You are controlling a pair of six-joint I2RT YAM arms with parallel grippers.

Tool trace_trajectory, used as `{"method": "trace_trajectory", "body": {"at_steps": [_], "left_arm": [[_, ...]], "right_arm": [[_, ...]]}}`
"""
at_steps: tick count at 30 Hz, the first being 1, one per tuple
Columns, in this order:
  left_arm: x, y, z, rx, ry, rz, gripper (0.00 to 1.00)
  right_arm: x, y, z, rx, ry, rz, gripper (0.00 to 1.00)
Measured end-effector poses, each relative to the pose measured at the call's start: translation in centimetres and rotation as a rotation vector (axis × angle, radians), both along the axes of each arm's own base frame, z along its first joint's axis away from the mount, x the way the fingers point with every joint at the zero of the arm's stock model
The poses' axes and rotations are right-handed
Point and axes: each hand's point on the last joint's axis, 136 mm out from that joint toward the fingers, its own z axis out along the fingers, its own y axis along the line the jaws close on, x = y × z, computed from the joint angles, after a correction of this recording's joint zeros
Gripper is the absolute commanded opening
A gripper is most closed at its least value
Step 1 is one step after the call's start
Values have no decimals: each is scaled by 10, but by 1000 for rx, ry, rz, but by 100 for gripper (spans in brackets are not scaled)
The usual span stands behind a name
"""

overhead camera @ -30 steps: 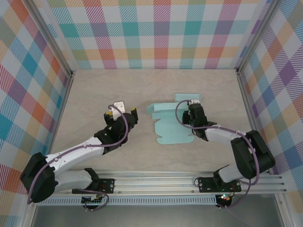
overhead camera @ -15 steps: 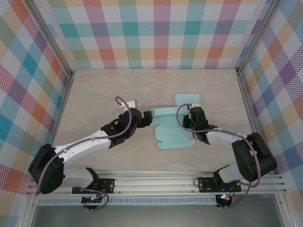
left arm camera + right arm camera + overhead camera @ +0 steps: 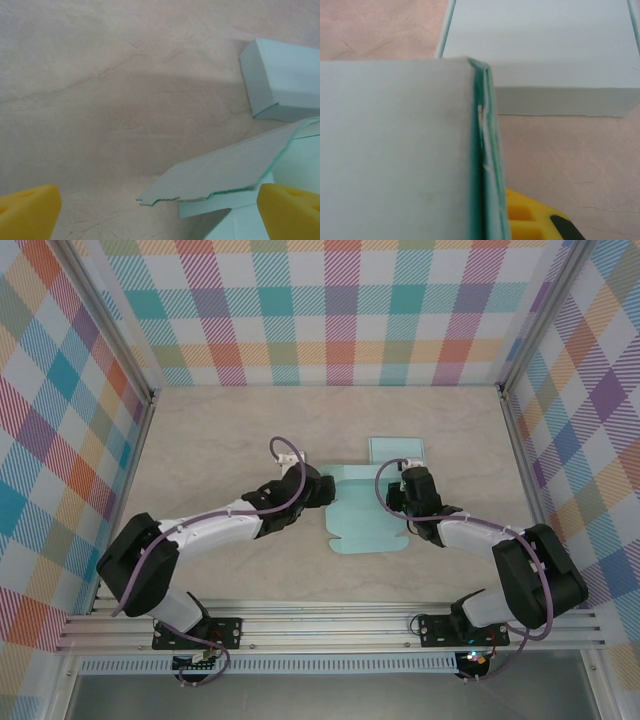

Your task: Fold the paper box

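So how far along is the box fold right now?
Early on. Done: the far edge of the paper box stands folded up. In hand: the right end effector is shut on that fold, and the open left end effector sits at the raised left flap. Left: most of it lies flat, so the remaining walls and closing are not yet done.

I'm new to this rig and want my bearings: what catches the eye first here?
The mint paper box lies half-folded at the middle of the table, the right gripper shut on its right edge and the open left gripper at its raised left flap. A finished box sits just behind, amid bright plaid walls.
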Motion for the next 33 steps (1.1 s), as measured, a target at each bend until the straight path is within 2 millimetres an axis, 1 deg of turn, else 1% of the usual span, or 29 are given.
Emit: {"method": "trace_trajectory", "body": {"at_steps": [2,5,10,13,16,18,20,21,26,29,33], "left_arm": [[1,-2,-7,1,9,0,100],[6,-8,-11,-23,5,8,100],[14,-19,-7,-95,-26,17,100],[18,-26,-4,-135,-43,11,100],[21,-33,-6,-158,-33,5,100],[23,-38,-9,-168,-24,1,100],[24,-42,-11,-183,-16,2,100],[24,-42,-12,-189,-13,3,100],[22,-40,-13,-207,-9,15,100],[13,-30,-16,-203,-1,23,99],[-2,-12,-9,-214,-9,41,98]], "right_arm": [[0,2,1,11,-1,3,0],[1,4,3,31,-7,3,0],[2,7,5,56,-10,7,0],[2,10,6,75,-11,12,4],[2,11,6,83,-8,11,6],[2,11,4,82,-3,10,4],[2,10,2,84,4,5,0],[2,10,1,86,7,3,0],[2,9,1,91,9,-9,0],[1,8,-1,83,13,-15,0],[1,6,-2,74,19,-22,0]]}}
